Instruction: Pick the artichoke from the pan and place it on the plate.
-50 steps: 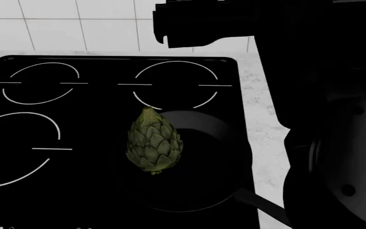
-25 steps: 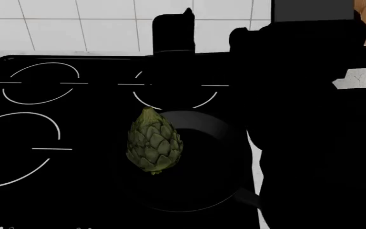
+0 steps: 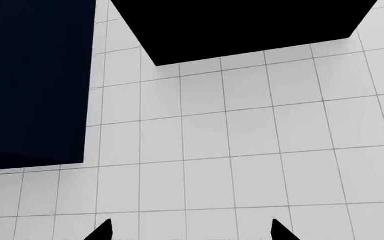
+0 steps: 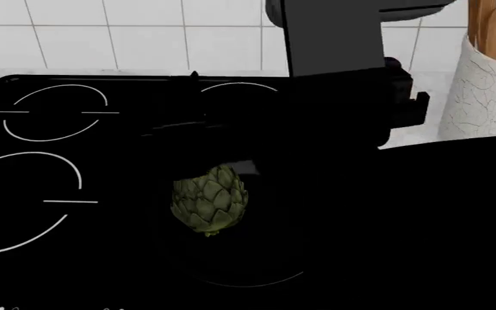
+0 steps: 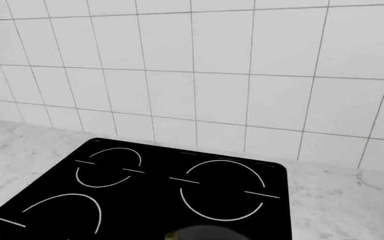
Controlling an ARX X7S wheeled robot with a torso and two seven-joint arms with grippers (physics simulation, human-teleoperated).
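Artichoke lies in the pan, with the right arm above it

Landmark is the stovetop [image 4: 50, 161]: on its right front burner, the artichoke [image 4: 210, 205] rests in the pan [image 4: 257, 274]. The right arm [image 4: 343, 123] reaches over the pan, its claw state hidden. Past the stovetop's right edge stands a crackled utensil holder [image 4: 485, 84]. The left gripper [image 3: 188, 231] faces wall tiles, tips spread wide.

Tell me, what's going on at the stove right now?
Right arm swung in over stovetop, its pincer hidden. Left pincer open, empty, facing wall tiles. Artichoke in pan, top partly covered. Plate not visible.
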